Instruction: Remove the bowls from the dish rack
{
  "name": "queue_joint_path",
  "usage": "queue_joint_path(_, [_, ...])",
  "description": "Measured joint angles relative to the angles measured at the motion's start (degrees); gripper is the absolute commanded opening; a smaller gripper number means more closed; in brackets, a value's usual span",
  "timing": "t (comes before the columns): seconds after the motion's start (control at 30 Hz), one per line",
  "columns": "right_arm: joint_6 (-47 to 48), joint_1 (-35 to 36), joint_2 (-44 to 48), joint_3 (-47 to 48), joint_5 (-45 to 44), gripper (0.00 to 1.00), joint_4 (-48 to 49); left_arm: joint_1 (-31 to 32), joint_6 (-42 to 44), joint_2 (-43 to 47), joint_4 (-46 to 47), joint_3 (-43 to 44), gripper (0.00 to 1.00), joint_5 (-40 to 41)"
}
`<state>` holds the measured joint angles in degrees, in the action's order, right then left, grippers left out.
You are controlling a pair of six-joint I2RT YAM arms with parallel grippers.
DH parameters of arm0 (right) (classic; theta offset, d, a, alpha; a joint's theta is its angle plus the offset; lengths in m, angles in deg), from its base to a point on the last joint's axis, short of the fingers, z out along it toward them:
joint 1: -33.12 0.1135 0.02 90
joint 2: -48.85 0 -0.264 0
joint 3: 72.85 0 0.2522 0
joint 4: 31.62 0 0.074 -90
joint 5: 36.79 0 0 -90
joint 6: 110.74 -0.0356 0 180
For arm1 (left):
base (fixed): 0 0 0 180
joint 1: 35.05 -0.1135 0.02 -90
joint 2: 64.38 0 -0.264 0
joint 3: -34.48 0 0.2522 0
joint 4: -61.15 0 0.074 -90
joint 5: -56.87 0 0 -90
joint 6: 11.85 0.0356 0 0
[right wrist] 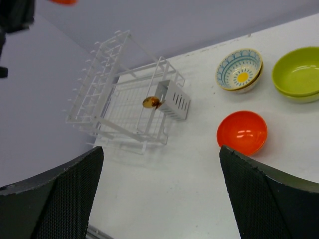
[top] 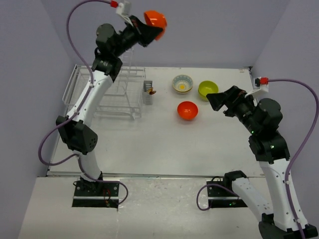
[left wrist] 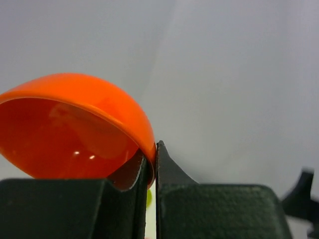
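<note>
1. The left gripper (top: 148, 31), raised high above the dish rack (top: 117, 94), pinches the rim of an orange bowl (top: 156, 21) between its jaws
2. The rack stands at the tabletop's (top: 149, 149) far left corner
3. Near the far edge sit a flowered bowl (top: 182, 83) and a lime-green bowl (top: 208, 89), with an orange-red bowl (top: 187, 110) just nearer
4. The right gripper (top: 213, 101) hangs beside them, jaws spread wide
</note>
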<state>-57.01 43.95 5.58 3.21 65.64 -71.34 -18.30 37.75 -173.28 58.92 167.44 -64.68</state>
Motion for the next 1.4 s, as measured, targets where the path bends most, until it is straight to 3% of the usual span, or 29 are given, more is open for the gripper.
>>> queue_joint_path(0.17, [1.2,-0.9,-4.8,8.9,-4.0,0.99,-3.5,13.1,21.2,14.4,-10.0,-24.1,0.0,-5.5])
queue_joint_path(0.27, [3.0,-1.5,-8.7,12.8,-6.0,0.99,-5.6,20.4,35.0,20.0,-16.4,-38.1,0.0,-3.2])
queue_joint_path(0.37, [5.1,-1.6,-12.6,14.6,-7.5,0.99,-8.1,28.0,45.2,23.1,-20.5,-48.6,0.0,-1.9])
queue_joint_path(0.47, [6.6,-1.6,-17.7,16.3,-6.6,0.99,-11.3,32.8,51.7,24.3,-24.4,-53.5,0.0,-2.2])
queue_joint_path(0.8, [14.2,7.6,-34.6,18.6,-1.2,0.95,-23.1,34.8,65.0,22.1,-31.1,-48.6,0.0,-1.8])
queue_joint_path(1.0, [16.4,11.7,-35.1,18.6,-2.4,0.75,-26.9,36.3,68.5,17.6,-36.9,-42.4,0.0,1.4])
queue_joint_path(1.13, [17.1,12.8,-35.6,18.6,-4.0,0.46,-27.6,37.0,69.5,16.6,-39.5,-41.3,0.0,3.5])
queue_joint_path(1.33, [17.1,14.3,-37.4,18.6,-5.3,0.44,-27.9,37.2,70.2,16.5,-41.9,-40.7,0.0,5.0])
queue_joint_path(1.4, [17.3,14.8,-37.9,18.6,-5.5,0.26,-27.9,37.3,70.3,16.5,-42.3,-40.7,0.0,5.2])
